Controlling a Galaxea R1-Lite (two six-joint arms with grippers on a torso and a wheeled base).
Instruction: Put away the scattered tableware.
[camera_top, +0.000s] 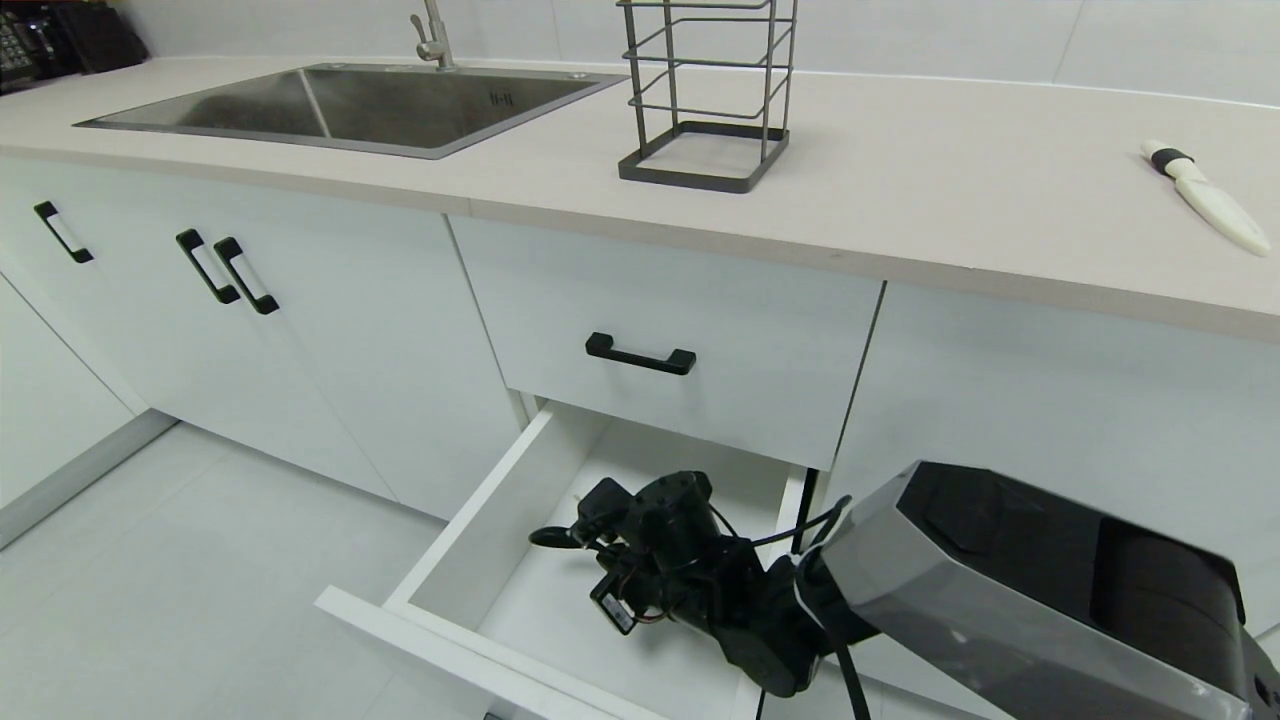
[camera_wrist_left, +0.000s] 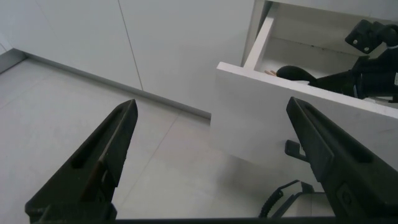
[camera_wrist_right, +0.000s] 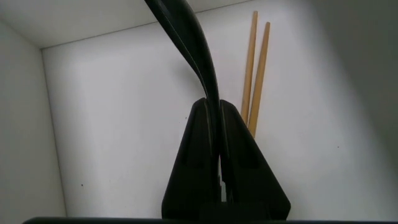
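The lower drawer (camera_top: 470, 515) stands pulled out under the counter. Inside it, my right gripper (camera_top: 597, 530) is shut on the handle of a black spoon (camera_top: 549, 538), whose bowl points toward the drawer's left wall. In the right wrist view the spoon (camera_wrist_right: 186, 43) runs out from between the closed fingers (camera_wrist_right: 202, 143) above the white drawer floor, and two wooden chopsticks (camera_wrist_right: 256, 74) lie just beside it. My left gripper (camera_wrist_left: 211, 104) hangs open and holds nothing, well above the floor in front of the drawer's front panel (camera_wrist_left: 261, 112). A white brush (camera_top: 1205, 195) lies on the counter at the far right.
An empty dark wire rack (camera_top: 705, 100) stands on the counter (camera_top: 900, 170) behind the drawer, with a steel sink (camera_top: 350, 100) to its left. The upper drawer (camera_top: 650, 330) and the cabinet doors (camera_top: 230, 300) are closed. Bare tiled floor (camera_top: 200, 560) lies to the left.
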